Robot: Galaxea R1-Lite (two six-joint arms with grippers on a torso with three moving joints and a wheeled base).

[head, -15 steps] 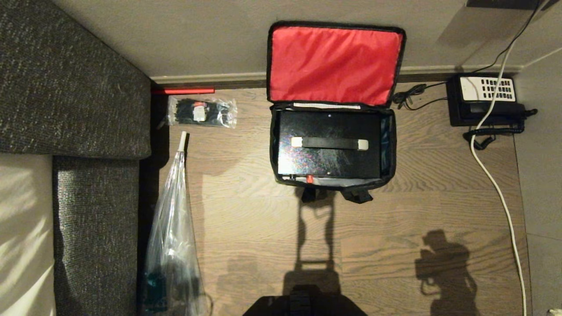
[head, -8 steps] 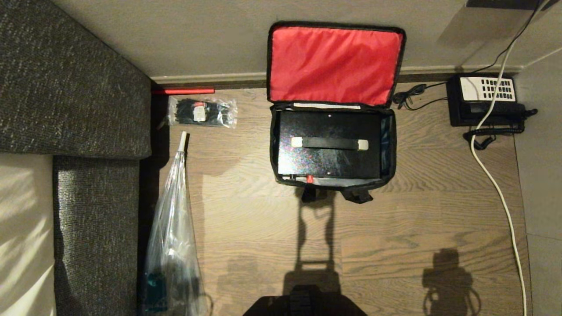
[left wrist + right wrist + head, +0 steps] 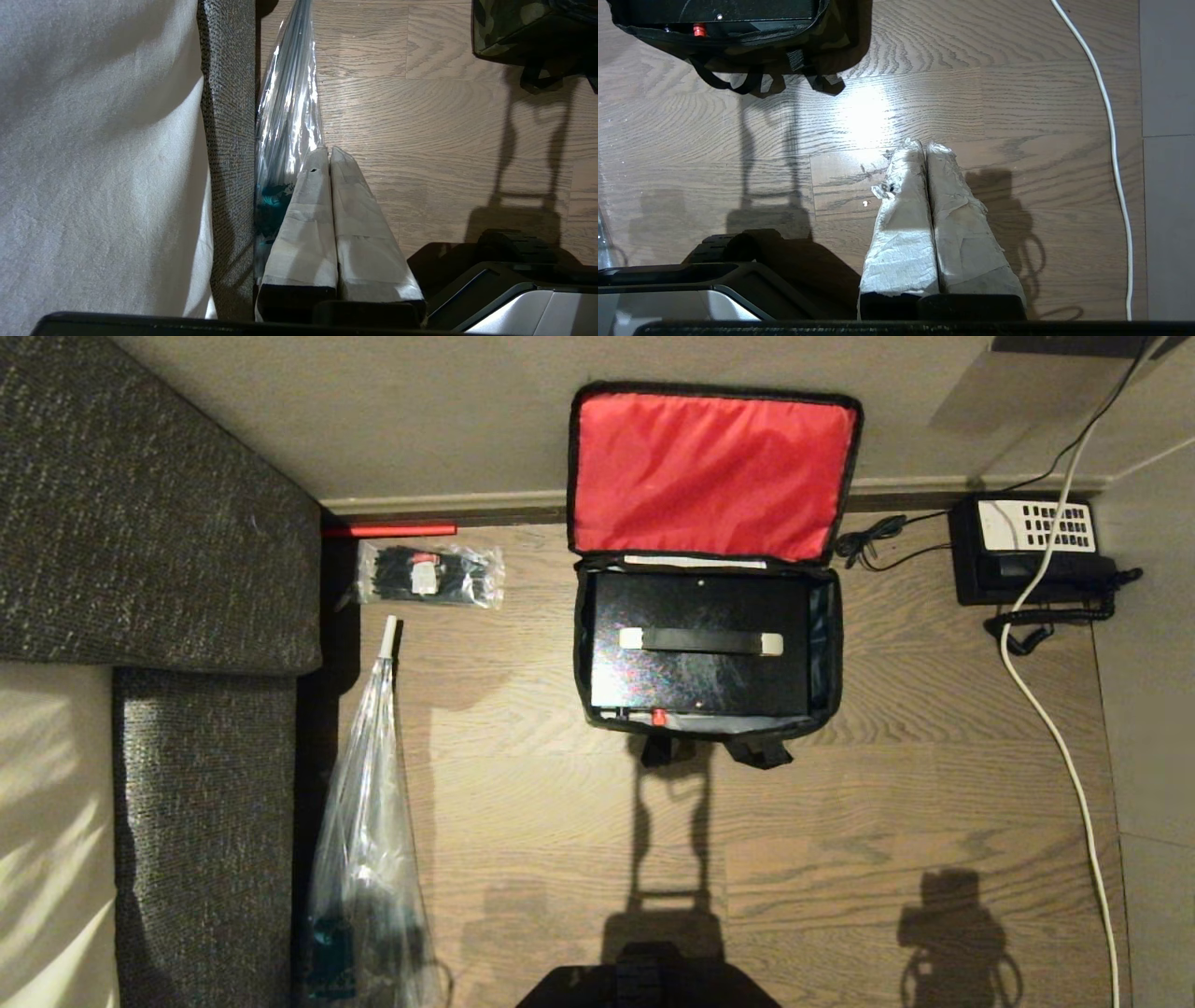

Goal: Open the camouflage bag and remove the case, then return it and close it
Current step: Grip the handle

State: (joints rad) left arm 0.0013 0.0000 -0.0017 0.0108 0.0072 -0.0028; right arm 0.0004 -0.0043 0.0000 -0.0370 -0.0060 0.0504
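Brown wood boards make up the floor (image 3: 560,821), and everything is set on it. A big grey sofa (image 3: 140,523) with a pale cushion (image 3: 47,821) is seen along the robot's left side. The camouflage bag (image 3: 834,644) is placed in the middle, close to the wall. Its lid (image 3: 709,471) is flipped up against the wall, so the red lining is shown. The case (image 3: 700,681) is laid flat inside the bag, and nearly all the room in it is filled. A black handle (image 3: 700,640) with pale ends is seen across the top of the case. A long clear plastic umbrella (image 3: 369,859) is laid beside the sofa. A black telephone (image 3: 1027,551) with white keys is put by the wall on the right, and a white cable (image 3: 1055,728) is run down past it. A small clear packet of black ties (image 3: 429,574) is laid left of the bag.

The left gripper (image 3: 328,151) is held high beside the sofa, with its two wrapped fingers pressed together and nothing between them. The right gripper (image 3: 924,143) is held over bare floor, well apart from the bag, with its fingers pressed together and nothing between them.
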